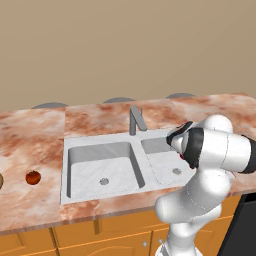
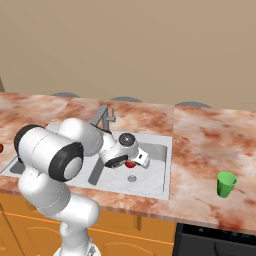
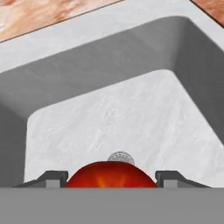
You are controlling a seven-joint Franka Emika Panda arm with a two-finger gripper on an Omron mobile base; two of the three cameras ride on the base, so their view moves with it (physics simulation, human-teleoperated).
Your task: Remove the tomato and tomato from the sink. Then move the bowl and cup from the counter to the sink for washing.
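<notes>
A bright tomato (image 3: 111,175) is being held by the gripper (image 3: 111,180) above the sink (image 3: 109,118) drain; another tomato (image 1: 33,177) is being left on the counter (image 1: 30,140) beside the sink.

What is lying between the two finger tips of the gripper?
In the hand view, the brighter red tomato is held between the fingertips of the gripper, above the sink basin near its drain.
</notes>
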